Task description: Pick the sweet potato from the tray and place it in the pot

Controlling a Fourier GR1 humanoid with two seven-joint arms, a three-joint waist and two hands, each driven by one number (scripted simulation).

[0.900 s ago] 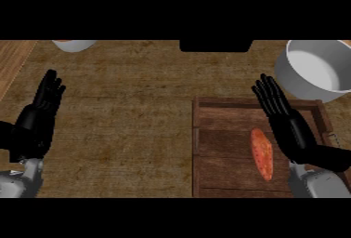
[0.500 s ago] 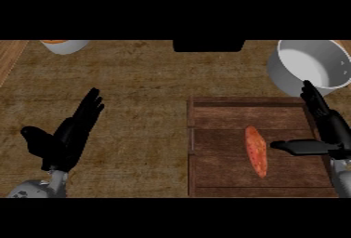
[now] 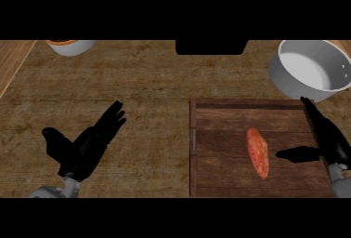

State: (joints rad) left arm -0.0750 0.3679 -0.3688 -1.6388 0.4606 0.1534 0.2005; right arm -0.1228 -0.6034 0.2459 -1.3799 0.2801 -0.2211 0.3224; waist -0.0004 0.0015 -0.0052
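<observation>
The right hand has moved away from the sweet potato to the tray's right edge, fingers straight, thumb spread wide. The left hand rests open near the worktop's front edge. The pot stands beyond the tray's far right corner.

A kitchen — wooden counter, grey pot, wooden tray.

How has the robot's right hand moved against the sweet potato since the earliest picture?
The right hand has swung off the sweet potato to the tray's right edge; it lay over the tray, just right of the potato, and now its thumb points left at it.
</observation>
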